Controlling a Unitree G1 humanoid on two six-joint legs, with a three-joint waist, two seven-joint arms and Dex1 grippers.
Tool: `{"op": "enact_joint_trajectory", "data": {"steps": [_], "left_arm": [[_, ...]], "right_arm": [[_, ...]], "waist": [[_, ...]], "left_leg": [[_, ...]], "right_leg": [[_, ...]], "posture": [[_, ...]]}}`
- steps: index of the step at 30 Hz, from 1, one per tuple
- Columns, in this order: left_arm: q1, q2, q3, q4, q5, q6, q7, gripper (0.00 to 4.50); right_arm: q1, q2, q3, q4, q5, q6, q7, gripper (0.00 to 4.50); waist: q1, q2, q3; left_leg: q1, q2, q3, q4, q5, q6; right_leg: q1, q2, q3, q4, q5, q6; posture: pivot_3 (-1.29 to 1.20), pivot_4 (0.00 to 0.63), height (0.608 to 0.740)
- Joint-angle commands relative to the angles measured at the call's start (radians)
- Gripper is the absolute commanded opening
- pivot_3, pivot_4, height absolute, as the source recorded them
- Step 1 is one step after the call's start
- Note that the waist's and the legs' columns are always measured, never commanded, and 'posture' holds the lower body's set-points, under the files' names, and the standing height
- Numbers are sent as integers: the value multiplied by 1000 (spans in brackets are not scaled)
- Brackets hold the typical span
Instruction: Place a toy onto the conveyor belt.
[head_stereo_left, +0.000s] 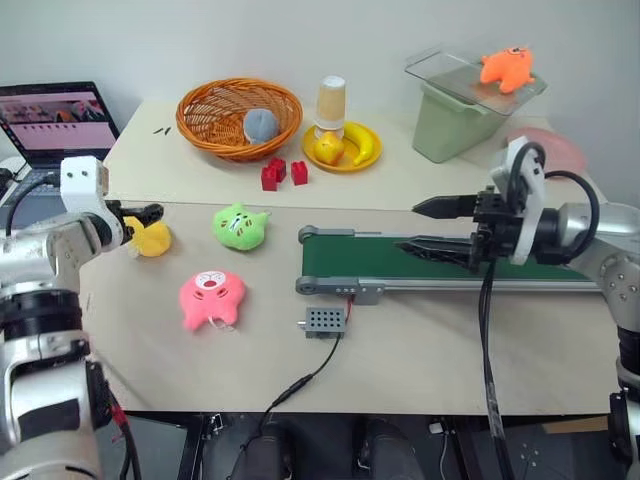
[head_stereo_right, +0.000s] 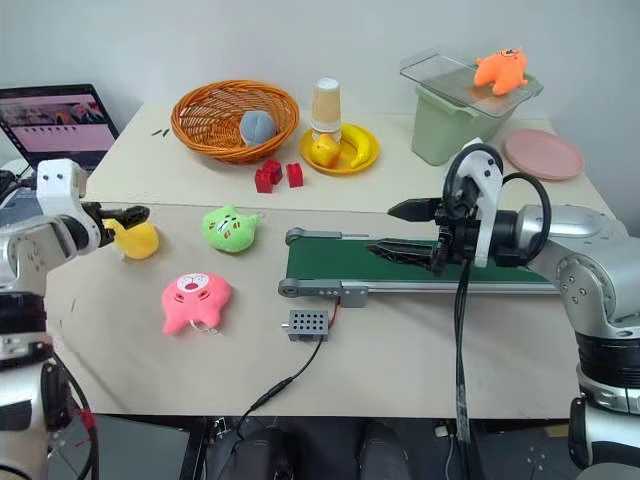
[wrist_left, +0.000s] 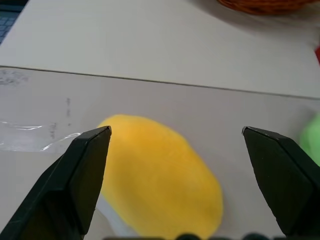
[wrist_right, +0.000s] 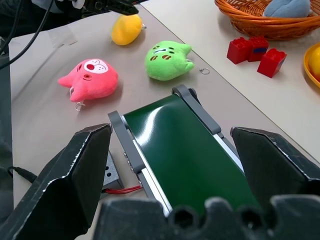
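- Where the pale table (head_stereo_left: 420, 340) has its near half, the conveyor belt (head_stereo_left: 360, 258) lies flat, its dark-green band in a grey frame running from the table's middle toward the robot's right.
- A red wire (head_stereo_left: 349, 303) drops from the frame's near corner to a small grey control box (head_stereo_left: 323, 321) just in front of it, and a black cable runs from the box to the table's near edge.
- The right gripper (head_stereo_left: 432, 226) hovers above the belt, pointing toward the robot's left, its two black fingers spread wide with nothing between them.
- Beyond the belt's left end lie three plush toys: a green toy (head_stereo_left: 240, 226) nearest the belt, a pink toy (head_stereo_left: 211, 298) closer to the near edge, and a yellow toy (head_stereo_left: 152, 238) farthest left.
- The left gripper (head_stereo_left: 143, 213) sits at the yellow toy, fingers spread apart on either side of it; whether they touch it cannot be told.
- Farther back stand a wicker basket (head_stereo_left: 214, 131) holding a grey-blue plush, red blocks (head_stereo_left: 283, 173), a yellow plate (head_stereo_left: 366, 160) with fruit and a cup, and a green bin (head_stereo_left: 452, 125) whose clear lid carries an orange toy (head_stereo_left: 506, 67).
- A laptop (head_stereo_left: 55, 120) sits off the table's left.
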Motion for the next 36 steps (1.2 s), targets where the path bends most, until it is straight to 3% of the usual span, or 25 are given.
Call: {"op": "enact_joint_trajectory", "data": {"steps": [1,7,17,20,24,25,28,32,36], "left_arm": [[-94,4,47,96,33,-5,114,4492],[-197,-25,92,347,55,-76,256,4492],[-278,-70,99,610,56,-213,258,4492],[-298,-73,117,644,43,-240,261,3786],[-307,-73,137,670,23,-258,257,2424],[-310,-74,141,672,19,-261,257,1883],[-324,-74,161,672,3,-264,261,1137],[-356,-76,191,638,-35,-268,247,1137],[-409,-107,194,510,-97,-275,104,1137]], "right_arm": [[7,-2,-39,-43,13,2,-21,4500],[32,0,-61,-72,27,10,-62,4500],[48,-4,-89,-100,43,18,-109,4500],[52,-10,-93,-106,43,20,-118,4500],[56,-13,-99,-114,47,24,-126,4500],[56,-14,-101,-115,48,24,-128,4500],[58,-16,-101,-118,51,26,-133,4500],[55,-17,-101,-120,54,30,-137,4500],[58,-20,-106,-120,57,35,-141,4500]], "waist": [[0,0,0],[-2,0,0],[-2,-1,0],[-4,-1,0],[-8,-1,0],[-8,-1,0],[-8,-1,0],[-8,-2,1],[-1,-3,2]], "left_leg": [[0,0,0,0,0,0],[0,0,0,0,0,0],[0,-1,1,0,0,0],[0,-1,1,0,0,0],[0,-1,1,0,0,0],[0,0,1,0,0,0],[0,-1,1,0,0,0],[0,0,1,0,0,0],[-1,-1,1,0,0,0]], "right_leg": [[0,0,0,0,0,0],[0,0,0,0,0,0],[0,0,0,0,0,0],[0,0,0,0,0,0],[0,0,0,0,0,0],[0,0,0,0,0,0],[0,0,0,0,0,1],[0,0,0,0,0,1],[0,-1,-1,0,0,1]], "posture": [[0,150,734],[0,150,734],[0,150,734],[0,150,734],[0,150,734],[0,150,734],[0,150,734],[0,150,734],[0,150,734]]}}
